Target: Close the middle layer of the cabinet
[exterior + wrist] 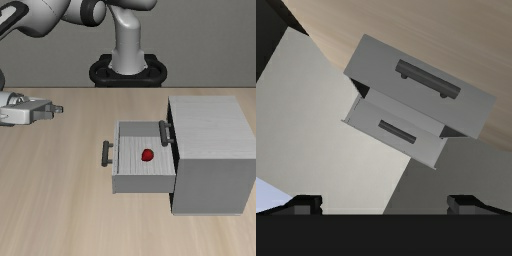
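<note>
The exterior view looks down at a slant across the wooden table point(60, 200), far enough back to hold the whole cabinet point(212, 150) and its pulled-out drawer point(140, 168). The wrist view rides on the gripper point(54, 107), nearer and rolled askew, facing the drawer fronts. Both views share the cabinet and its drawers.

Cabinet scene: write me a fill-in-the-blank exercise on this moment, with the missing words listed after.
1. One drawer of the cabinet stands pulled ____.
2. Inside that drawer lies a small ____ object.
3. The pincer is ____, with nothing between its fingers.
4. The drawer's handle faces the exterior view's ____.

Missing words: out; red; open; left.
</note>
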Tool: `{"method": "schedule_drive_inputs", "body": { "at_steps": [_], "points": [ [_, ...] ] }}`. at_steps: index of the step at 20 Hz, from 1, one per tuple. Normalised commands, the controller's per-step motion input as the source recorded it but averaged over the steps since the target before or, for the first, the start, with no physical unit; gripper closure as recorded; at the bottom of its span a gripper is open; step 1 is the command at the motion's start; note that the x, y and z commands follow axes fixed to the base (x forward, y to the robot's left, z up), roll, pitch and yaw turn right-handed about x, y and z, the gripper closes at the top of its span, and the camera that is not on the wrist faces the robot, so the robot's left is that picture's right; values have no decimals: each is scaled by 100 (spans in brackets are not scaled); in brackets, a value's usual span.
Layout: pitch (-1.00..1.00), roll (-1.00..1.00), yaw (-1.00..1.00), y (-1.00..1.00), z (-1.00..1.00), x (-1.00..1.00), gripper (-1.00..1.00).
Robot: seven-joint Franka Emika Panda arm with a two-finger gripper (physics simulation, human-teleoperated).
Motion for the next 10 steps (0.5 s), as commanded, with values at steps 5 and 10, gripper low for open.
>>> {"method": "schedule_drive_inputs", "body": {
  "at_steps": [5, 10],
  "points": [
    [45, 0, 0, 0, 0, 0, -100],
    [0, 0, 0, 0, -100, 0, -100]
  ]
}}
